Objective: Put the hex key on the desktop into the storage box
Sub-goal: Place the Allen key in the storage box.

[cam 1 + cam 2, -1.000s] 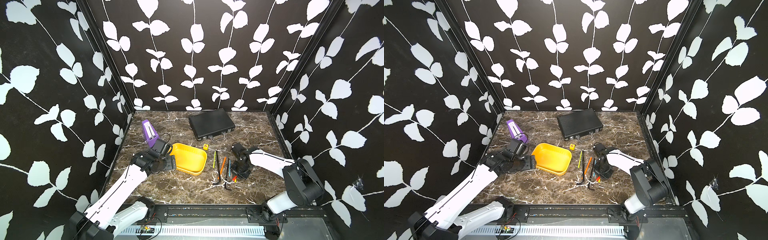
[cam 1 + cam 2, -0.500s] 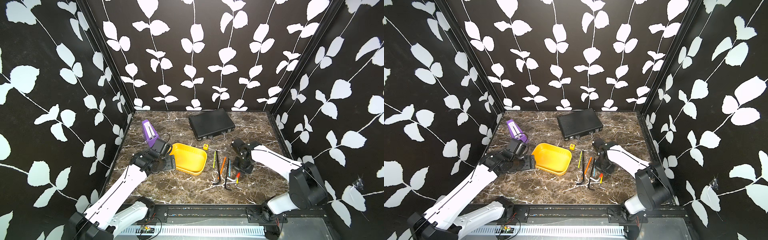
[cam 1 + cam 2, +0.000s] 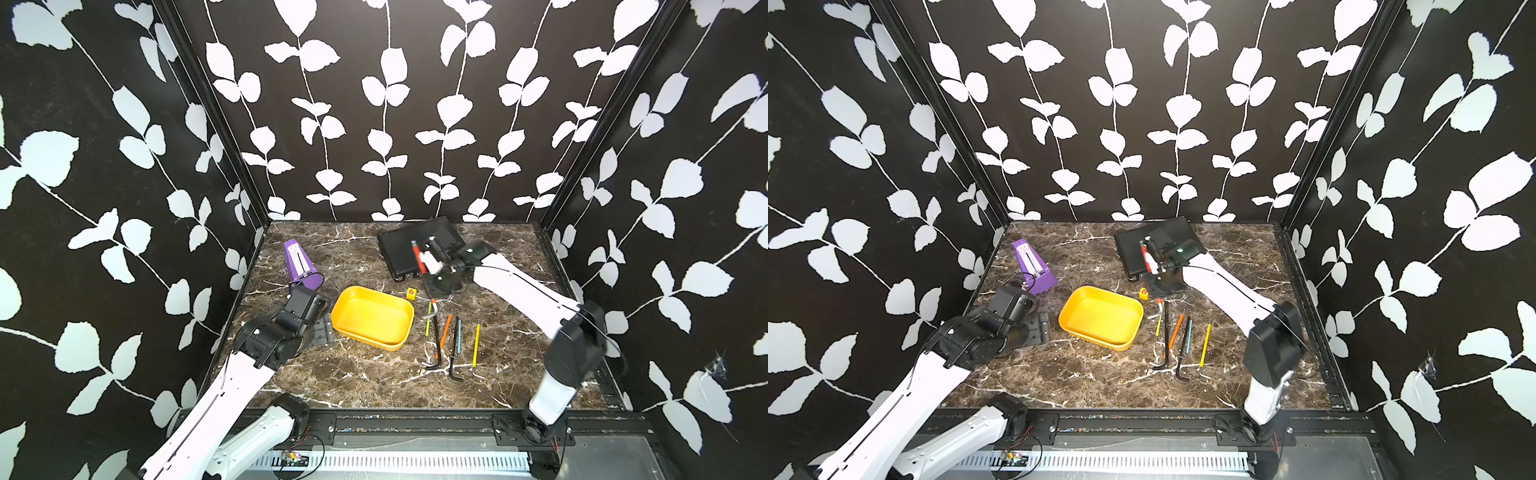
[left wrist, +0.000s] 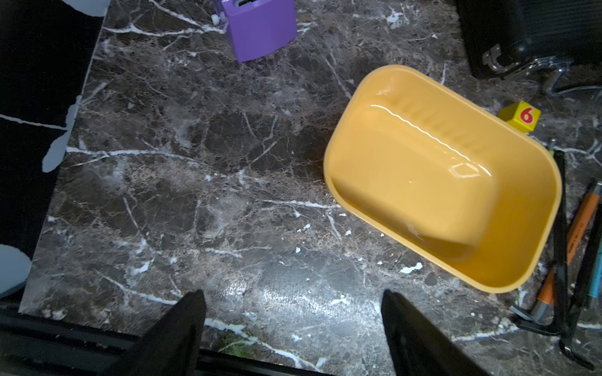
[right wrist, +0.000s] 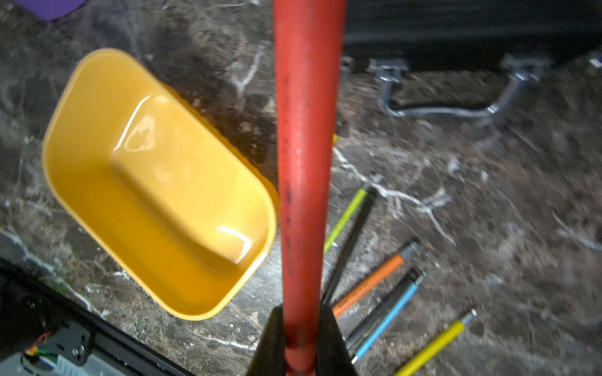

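R gripper point(image 5: 301, 341) is clamping the red hex key point(image 5: 306, 162). Jaws are nearly together on the sleeve, partway along, so the key is sticking out on both sides of the jaws. In both top views the red hex key point(image 3: 417, 254) is hanging in the air over the near edge of the black case point(image 3: 399, 249), beyond the far-right corner of the storage box point(image 3: 372, 316), so not over the box yet. Box is sitting empty on the desktop point(image 3: 361, 374). L gripper point(image 4: 291, 296) is idling w/ jaws wide open, holding nothing. It's sitting just beside the box's left end, not bracing it.

Risks I'm seeing:
- Long key sticking out both sides: key is prob. going to swing or creep in the jaws on a fast traverse. Right wrist view is blurring, so I'm guessing the arm is moving quick.
- Low walls, light-looking tray: if a free end is dipping on the way in, it's catching the rim and shoving or tipping the box. Nothing is pinning it.
- Early release: key is landing across the rim or bouncing out onto the other keys point(image 3: 455, 345) just right of the box.
- Low path: clipping the number cube point(image 3: 411, 293) btwn case and box.

Am suggesting: carry high, centre over the box floor, lower, then open.
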Action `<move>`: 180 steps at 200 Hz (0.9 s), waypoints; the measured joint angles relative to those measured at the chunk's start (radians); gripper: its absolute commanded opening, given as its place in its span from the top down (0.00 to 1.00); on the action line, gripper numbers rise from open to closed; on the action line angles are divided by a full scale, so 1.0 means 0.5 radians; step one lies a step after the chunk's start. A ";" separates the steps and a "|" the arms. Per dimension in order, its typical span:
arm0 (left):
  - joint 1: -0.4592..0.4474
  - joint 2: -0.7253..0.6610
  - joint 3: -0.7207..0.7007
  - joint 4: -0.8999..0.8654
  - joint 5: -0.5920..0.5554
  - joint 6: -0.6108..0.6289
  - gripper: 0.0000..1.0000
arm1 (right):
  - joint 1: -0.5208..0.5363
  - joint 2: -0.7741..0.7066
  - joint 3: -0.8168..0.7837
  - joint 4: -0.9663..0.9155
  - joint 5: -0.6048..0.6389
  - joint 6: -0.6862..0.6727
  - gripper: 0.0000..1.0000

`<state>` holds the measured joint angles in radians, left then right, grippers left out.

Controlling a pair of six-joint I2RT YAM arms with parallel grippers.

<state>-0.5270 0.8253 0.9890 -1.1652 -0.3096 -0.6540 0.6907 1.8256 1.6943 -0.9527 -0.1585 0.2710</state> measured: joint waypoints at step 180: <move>0.000 -0.105 0.090 -0.216 -0.145 -0.023 0.14 | 0.484 0.892 0.842 -0.422 0.339 -1.028 1.00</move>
<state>-0.5270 0.7731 1.0340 -1.2732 -0.3820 -0.6655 0.9325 2.2715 2.1151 -1.1637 0.0109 -0.2432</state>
